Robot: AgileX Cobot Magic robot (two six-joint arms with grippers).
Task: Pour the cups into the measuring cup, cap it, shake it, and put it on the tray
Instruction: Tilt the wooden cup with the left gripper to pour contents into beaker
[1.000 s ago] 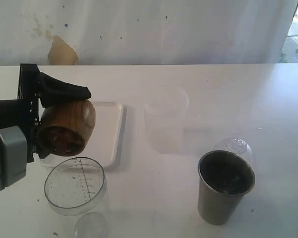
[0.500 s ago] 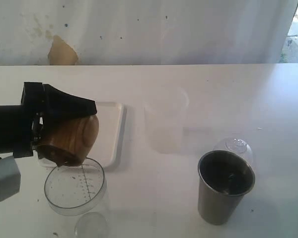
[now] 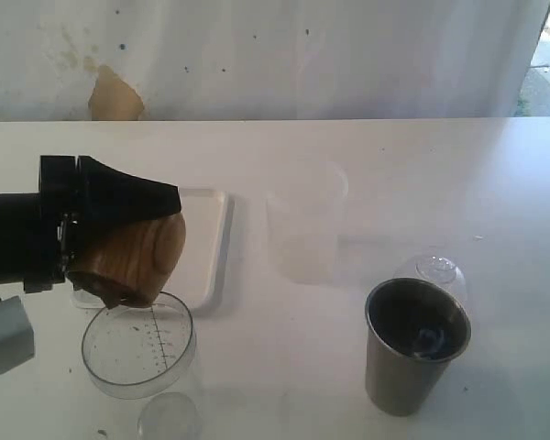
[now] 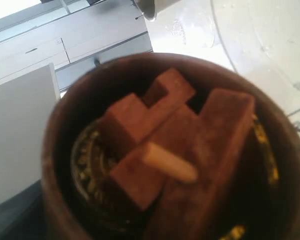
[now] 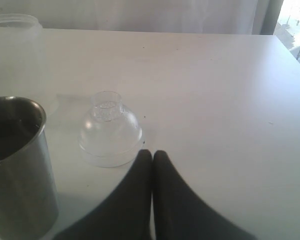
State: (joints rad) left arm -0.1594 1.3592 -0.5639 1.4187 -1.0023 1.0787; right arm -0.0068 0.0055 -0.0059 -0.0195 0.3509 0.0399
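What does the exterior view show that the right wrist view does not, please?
Only the exterior view shows the brown cup, tipped towards the open measuring cup, and the white tray behind them. Only the right wrist view shows the right tool, its fingers shut together with nothing between them. Both show the steel tumbler, the clear domed lid beside it, the frosted beaker and the white table.

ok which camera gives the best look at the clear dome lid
The right wrist view: the clear dome lid stands whole and close on the table, just beyond the shut right gripper. In the exterior view only its top peeks out behind the steel tumbler. The left wrist view does not show it.
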